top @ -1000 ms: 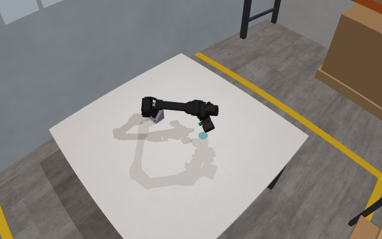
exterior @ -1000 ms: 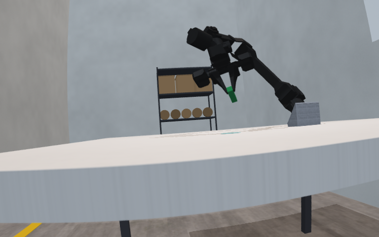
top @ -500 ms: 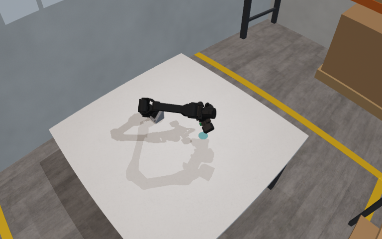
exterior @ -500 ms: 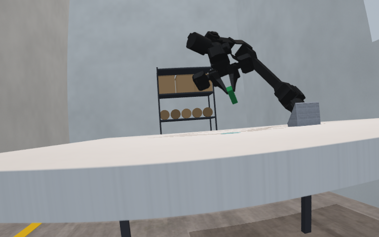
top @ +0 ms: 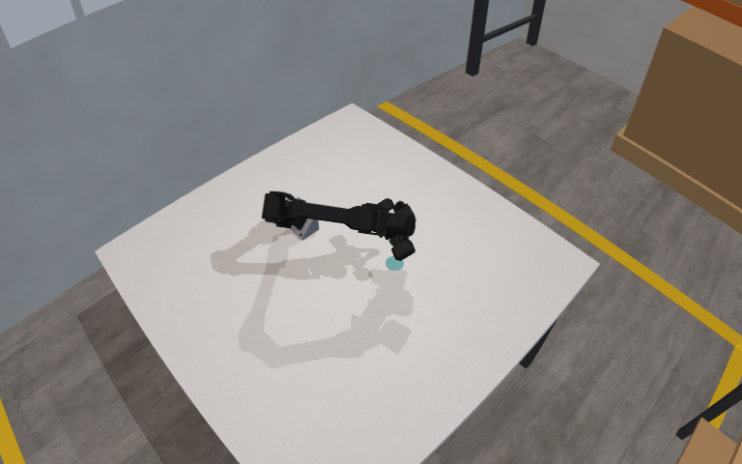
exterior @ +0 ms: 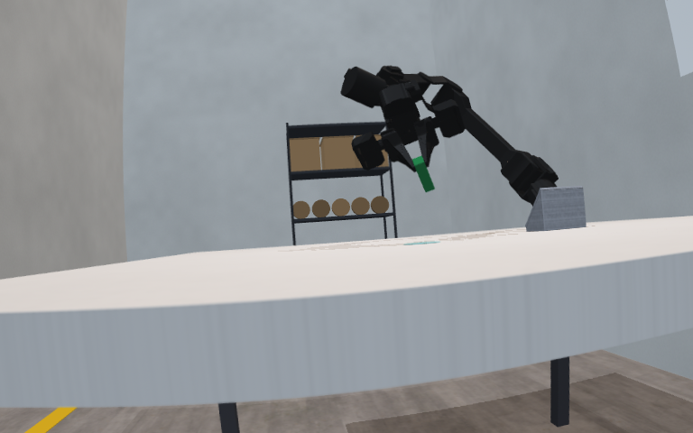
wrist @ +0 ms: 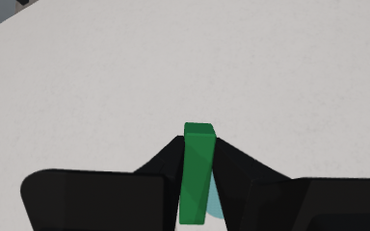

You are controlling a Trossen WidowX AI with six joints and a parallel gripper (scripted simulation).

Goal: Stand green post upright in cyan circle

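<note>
One arm is present, mounted on a grey wedge base [top: 309,228] on the white table [top: 465,305].

Top view: the arm reaches from the base toward the table's middle. Its gripper [top: 394,245] hangs directly over the cyan circle [top: 393,264], covering part of it. The green post [top: 387,239] is hidden beneath the black wrist. The arm's shadows lie on the table below and to the left of the circle. A yellow floor line [top: 553,210] runs past the table's far edge, and a brown box [top: 689,103] stands beyond it.

Exterior view: the gripper [exterior: 420,162] is raised well above the table, fingers pointing down. The post [exterior: 423,174] is pinched at its upper end and hangs in the air, close to upright but tilted, its lower end leaning toward the base side. It touches neither table nor circle. The circle [exterior: 420,244] appears as a thin cyan streak on the table, roughly beneath the post. A dark shelf rack [exterior: 291,176] stands behind against the wall, carrying brown boxes and round items.

Wrist view: both black fingers press against opposite sides of the post [wrist: 197,173], which fills the gap between them. A part of the circle [wrist: 214,202] shows just to the right of the post's near end, between post and right finger.
</note>
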